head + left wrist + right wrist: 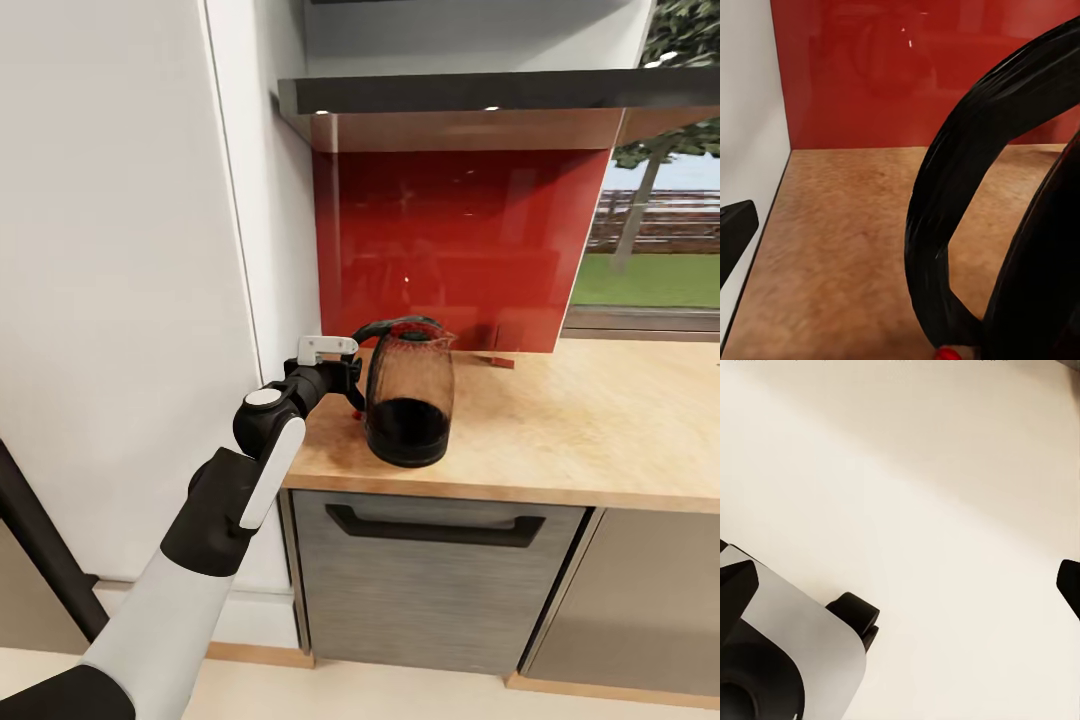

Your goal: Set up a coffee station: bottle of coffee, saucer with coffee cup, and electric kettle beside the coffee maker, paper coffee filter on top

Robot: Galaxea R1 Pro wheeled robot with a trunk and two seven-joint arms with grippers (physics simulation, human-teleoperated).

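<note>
- Kettle [408,400]: it stands upright on the counter [560,420], near the left end, in front of the red wall panel [460,240]; the coffee maker's position cannot be told from here.
- Left gripper [352,385]: it sits at the kettle's handle [945,210], on the kettle's left side. One fingertip [733,232] lies well apart from the black loop, so the jaws look spread; whether the handle lies between them, you cannot tell.
- Right gripper [900,585]: its two dark tips stand wide apart over the pale floor [930,472].
- Step in hand, as judged: centre the handle between the jaws, close firmly, and lift straight so the kettle stays level.
</note>
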